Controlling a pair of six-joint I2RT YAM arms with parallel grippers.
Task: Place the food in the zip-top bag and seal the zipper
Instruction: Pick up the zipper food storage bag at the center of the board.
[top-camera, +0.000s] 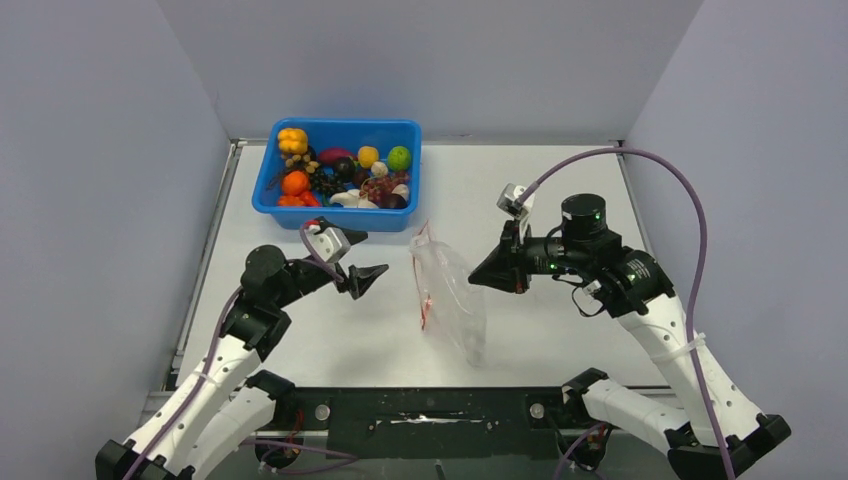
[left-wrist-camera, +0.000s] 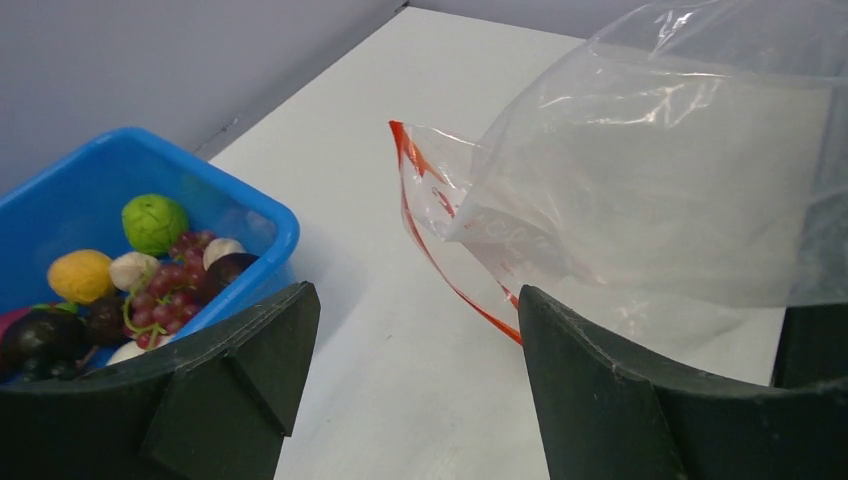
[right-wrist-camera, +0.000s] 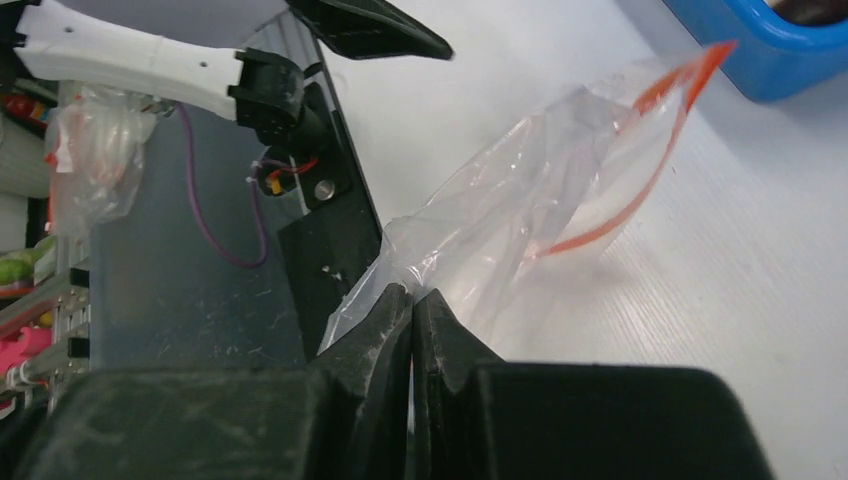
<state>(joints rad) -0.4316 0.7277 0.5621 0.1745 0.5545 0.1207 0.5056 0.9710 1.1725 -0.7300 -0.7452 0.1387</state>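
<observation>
The zip-top bag (top-camera: 450, 295) hangs near the middle of the white table (top-camera: 560, 180), between the two arms and just in front of the blue bin (top-camera: 330, 215). It is a clear pouch. Its zipper (top-camera: 424, 285), a thin red-orange strip, runs along the edge that faces the left arm, and one end of the strip points toward the bin.

The right tool (top-camera: 475, 277) comes in from the right, its fingers pressed together. In the right wrist view they pinch a fold of the bag's clear plastic at their tips, on the side away from the zipper. From that pinch the pouch fans out toward the red strip. In the left wrist view the pouch billows above the table and the mouth edge hangs in the air.

The left tool (top-camera: 368, 278) hovers to the left of the bag, a little apart from the zipper. Its fingers are spread wide with nothing between them. Through the gap its own camera shows the zipper edge and bare table.

The food (top-camera: 340, 175) lies in the blue bin at the far side of the table. It includes a yellow pepper (top-camera: 292, 140) in the far left corner, an orange piece (top-camera: 295, 183) below it, a yellow ball (top-camera: 368, 156), a green ball (top-camera: 399, 158), and dark pieces and a bunch of red grapes (left-wrist-camera: 165, 290) in the middle.
</observation>
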